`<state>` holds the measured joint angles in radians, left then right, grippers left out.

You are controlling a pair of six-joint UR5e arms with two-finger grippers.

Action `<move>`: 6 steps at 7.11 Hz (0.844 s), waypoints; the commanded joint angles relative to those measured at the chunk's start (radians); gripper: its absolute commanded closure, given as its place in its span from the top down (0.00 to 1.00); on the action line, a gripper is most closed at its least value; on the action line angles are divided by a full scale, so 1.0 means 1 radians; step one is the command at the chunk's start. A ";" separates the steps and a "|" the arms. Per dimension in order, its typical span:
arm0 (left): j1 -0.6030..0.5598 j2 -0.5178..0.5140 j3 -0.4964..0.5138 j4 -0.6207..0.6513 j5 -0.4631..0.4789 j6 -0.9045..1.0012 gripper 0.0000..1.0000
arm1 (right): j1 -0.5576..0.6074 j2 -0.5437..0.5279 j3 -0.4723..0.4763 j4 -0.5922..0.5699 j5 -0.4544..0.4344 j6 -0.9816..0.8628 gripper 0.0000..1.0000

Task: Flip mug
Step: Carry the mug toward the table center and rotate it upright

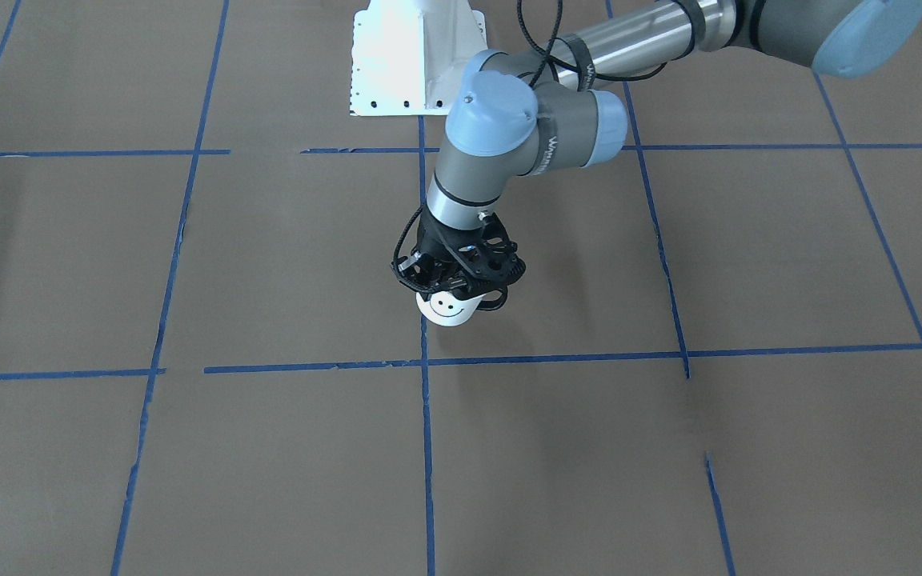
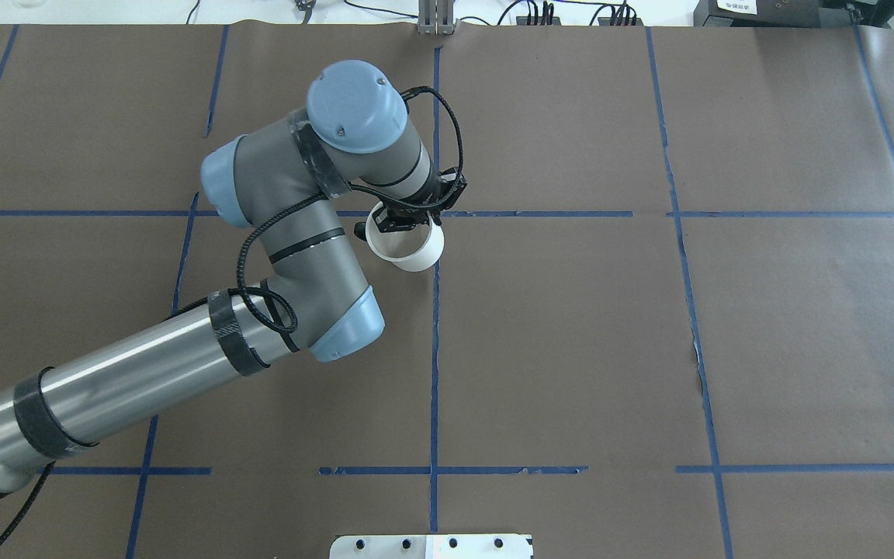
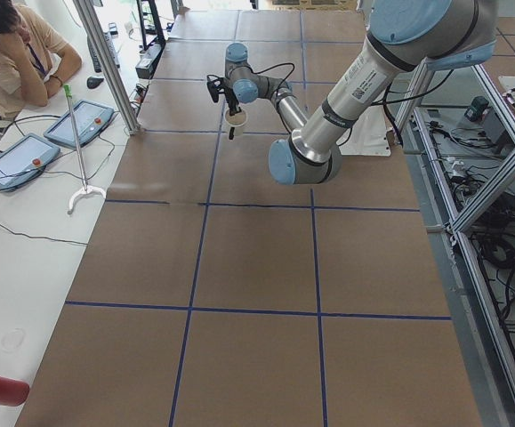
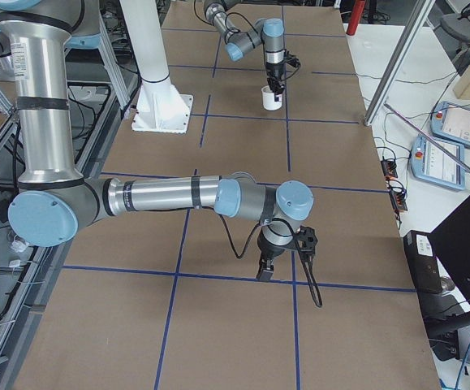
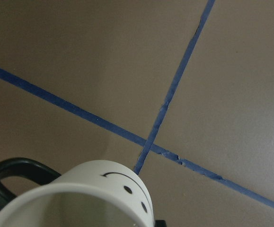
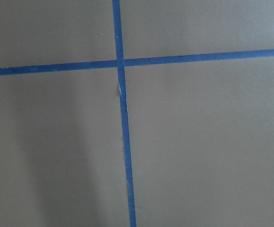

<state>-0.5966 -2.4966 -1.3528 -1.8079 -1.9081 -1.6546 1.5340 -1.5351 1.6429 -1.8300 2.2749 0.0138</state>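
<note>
The white mug (image 1: 449, 308) with a black smiley face and a black loop handle (image 1: 495, 302) hangs tilted under my left gripper (image 1: 457, 276), which is shut on its rim. The open mouth faces up and towards the arm in the overhead view (image 2: 408, 247). It sits close over the brown table near a blue tape crossing; I cannot tell if its base touches. The left wrist view shows the rim, face and handle (image 5: 99, 194). My right gripper (image 4: 265, 272) shows only in the exterior right view, pointing down near the table; it is wide open.
Blue tape lines (image 2: 434, 349) divide the brown table into squares. The white robot base plate (image 1: 417, 56) stands at the table's robot side. An operator (image 3: 17, 49) sits by tablets (image 3: 79, 123) on a white side table beside the far edge.
</note>
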 commanded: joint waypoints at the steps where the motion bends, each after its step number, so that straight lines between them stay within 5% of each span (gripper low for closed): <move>1: 0.044 -0.050 0.055 0.038 0.021 0.015 0.00 | 0.000 0.001 0.000 0.000 0.000 0.000 1.00; 3: 0.081 -0.048 0.052 0.038 0.021 0.018 0.00 | 0.000 0.001 0.000 0.000 0.000 0.000 1.00; 4: 0.081 -0.038 0.043 0.038 0.021 0.016 0.80 | 0.000 0.001 0.000 0.000 0.000 0.000 1.00; 5: 0.081 -0.033 -0.003 0.038 0.015 0.006 1.00 | 0.000 0.000 0.000 0.000 0.000 0.000 1.00; 6: 0.077 -0.021 -0.070 0.038 0.014 0.006 1.00 | 0.000 0.000 0.000 0.000 0.000 0.000 1.00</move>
<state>-0.5176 -2.5291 -1.3574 -1.7703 -1.8913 -1.6453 1.5340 -1.5349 1.6429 -1.8300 2.2749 0.0138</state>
